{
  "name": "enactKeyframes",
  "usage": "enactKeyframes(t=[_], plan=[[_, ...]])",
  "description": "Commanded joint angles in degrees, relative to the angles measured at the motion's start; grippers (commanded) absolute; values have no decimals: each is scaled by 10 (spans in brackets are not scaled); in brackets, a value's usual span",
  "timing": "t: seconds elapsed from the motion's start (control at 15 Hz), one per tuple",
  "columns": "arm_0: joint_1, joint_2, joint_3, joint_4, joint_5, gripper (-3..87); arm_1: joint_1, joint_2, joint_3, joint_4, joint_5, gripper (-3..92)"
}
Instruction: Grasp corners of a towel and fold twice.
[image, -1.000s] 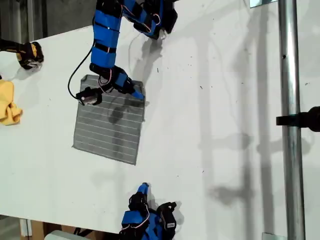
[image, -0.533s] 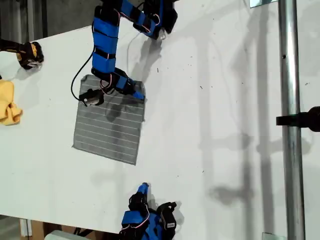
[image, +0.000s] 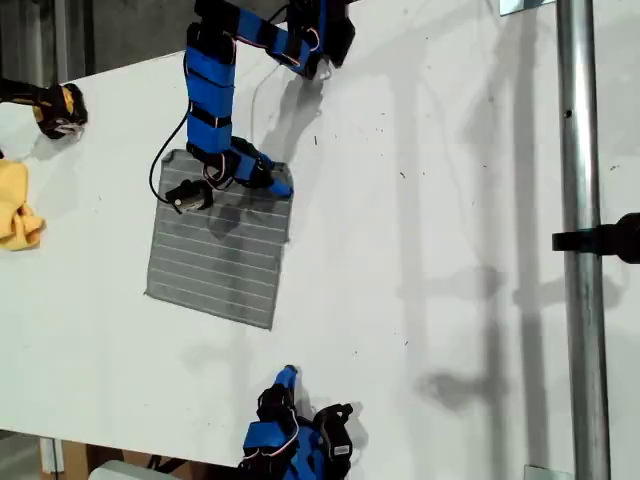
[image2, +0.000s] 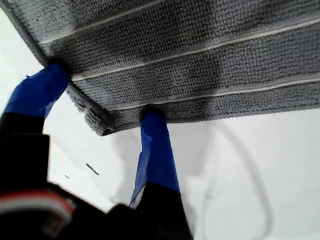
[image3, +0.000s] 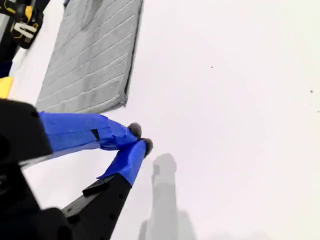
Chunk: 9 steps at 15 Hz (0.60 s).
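The towel (image: 220, 240) lies flat on the white counter (image: 440, 250), toward the exterior view's left, its pale stripes running across it. In that view a blue arm reaches down from the top edge and its gripper sits at the towel's upper right corner (image: 284, 188). The first wrist view looks along this one: the first gripper (image2: 100, 105) has its blue-taped jaws apart, straddling that corner (image2: 97, 125), one fingertip (image2: 47, 82) against the towel's side edge and the other (image2: 152, 120) touching the hem; the cloth is not yet pinched. The second gripper (image3: 139, 138) rests near the bottom edge of the exterior view (image: 287, 378), off the cloth, with its taped jaws closed together on nothing; the towel's nearest corner (image3: 122, 102) lies a little beyond its tips. A crumpled yellow cloth (image: 18, 205) sits at the exterior view's left edge, well apart from the towel
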Motion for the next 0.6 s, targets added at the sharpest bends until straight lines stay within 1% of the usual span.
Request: enactKeyframes(t=[0.0,0.07,0.13,0.2,0.4,0.47,0.53], plan=[[-5,2,3,3,-5,-6,-13,1,-31,7,-5,188],[-5,2,3,3,-5,-6,-19,-3,-46,18,-4,120],[-5,2,3,3,-5,-6,-22,-4,-56,25,-4,32],[-5,2,3,3,-5,-6,-23,-4,-62,29,-4,-1],[-4,2,3,3,-8,-10,-33,-5,-76,34,-5,-1],[0,2,2,0,4,-10,-37,-5,-79,37,-4,-1],[3,2,1,0,-9,-19,-38,-6,-80,37,-2,-1]])
